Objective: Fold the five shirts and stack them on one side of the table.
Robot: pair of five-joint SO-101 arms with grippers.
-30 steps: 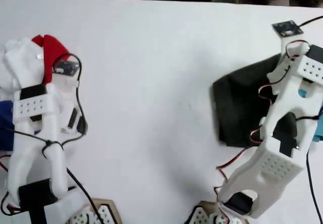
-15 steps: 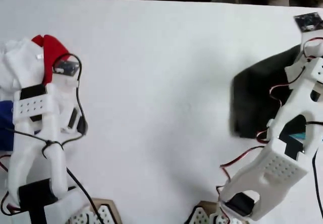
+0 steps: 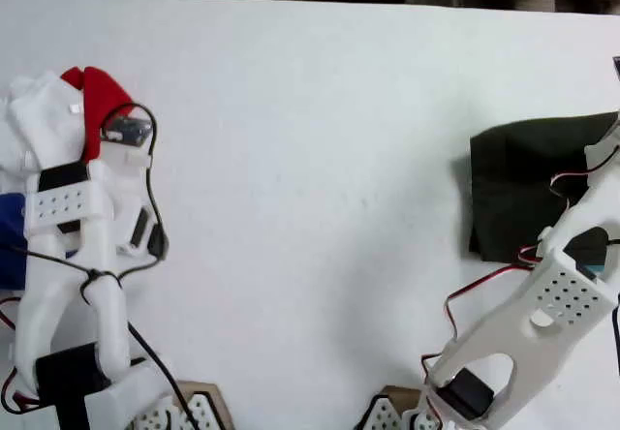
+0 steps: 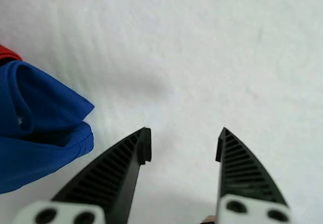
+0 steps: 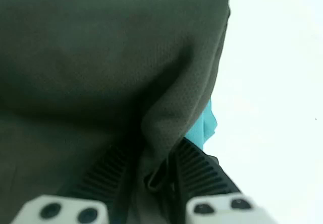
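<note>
- The left tool (image 4: 184,135) is wide open and empty, over bare table (image 3: 310,139) on the left side.
- The blue shirt (image 4: 35,113) lies crumpled just beside it.
- The red shirt (image 3: 97,101) and white shirt (image 3: 39,120) are bunched together just beyond that arm.
- The right tool (image 5: 154,156) is clamped on a fold of the dark shirt (image 3: 518,183), which lies at the right edge.
- The teal shirt (image 5: 207,125) peeks out under the dark shirt.

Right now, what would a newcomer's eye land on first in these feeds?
The dark shirt at the right edge of the table, a fold of it pinched in the right pincer, with teal cloth peeking from beneath. On the other side, the left pincer hangs open over bare table beside a crumpled blue shirt.
</note>
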